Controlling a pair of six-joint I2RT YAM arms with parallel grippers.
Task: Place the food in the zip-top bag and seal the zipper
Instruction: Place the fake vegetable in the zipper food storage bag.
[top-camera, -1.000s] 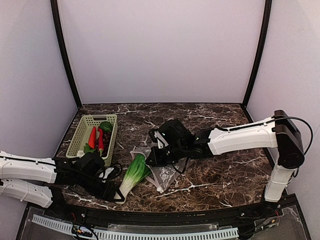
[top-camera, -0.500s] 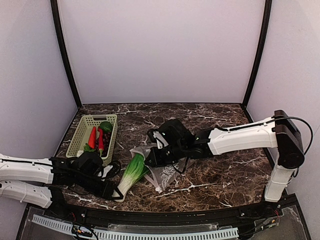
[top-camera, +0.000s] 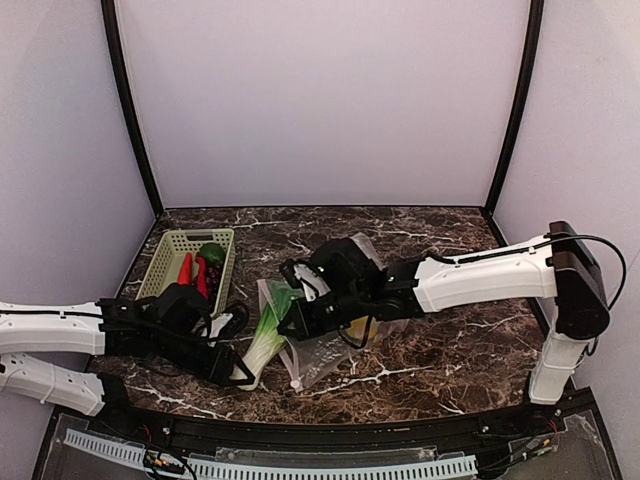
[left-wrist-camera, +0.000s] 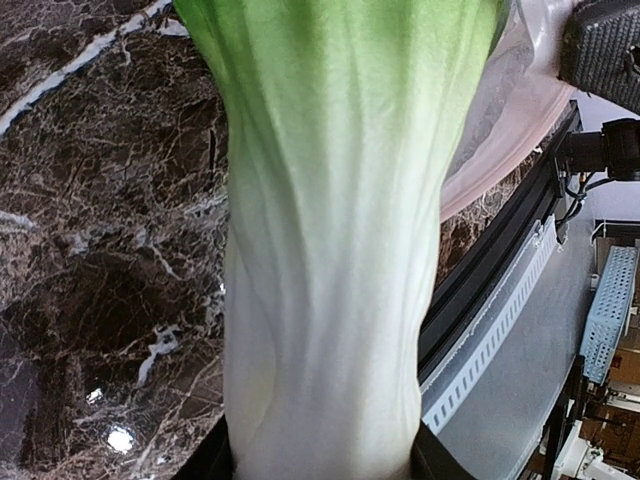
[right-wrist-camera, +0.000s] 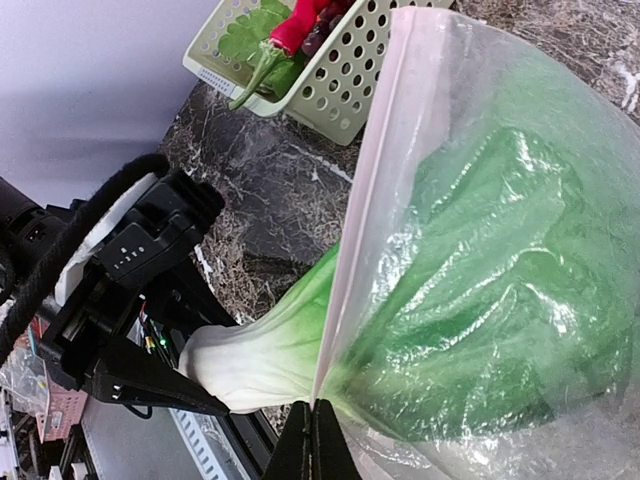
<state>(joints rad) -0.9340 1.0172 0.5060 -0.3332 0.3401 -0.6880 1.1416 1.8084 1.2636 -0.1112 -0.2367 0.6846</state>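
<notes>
My left gripper (top-camera: 232, 368) is shut on the white stem end of the green leafy vegetable (top-camera: 268, 332), which fills the left wrist view (left-wrist-camera: 330, 250). Its green leaf end is inside the mouth of the clear zip-top bag (top-camera: 325, 350). My right gripper (top-camera: 296, 325) is shut on the bag's mouth edge, the zipper strip (right-wrist-camera: 365, 190), and holds it lifted. In the right wrist view the leaves (right-wrist-camera: 480, 310) show through the plastic and the white stem (right-wrist-camera: 250, 360) sticks out. Red chili peppers (top-camera: 192, 275) and a green piece lie in the basket. The lemon is partly visible in the bag.
The pale green mesh basket (top-camera: 168, 250) stands at the back left, also in the right wrist view (right-wrist-camera: 350, 90). The black front rail (top-camera: 330, 432) runs along the near table edge. Dark marble table (top-camera: 450, 350) stretches to the right.
My left gripper has pushed the vegetable up and right, so its leaf end has gone into the bag. My right gripper has lifted the bag's mouth and shifted a little left.
</notes>
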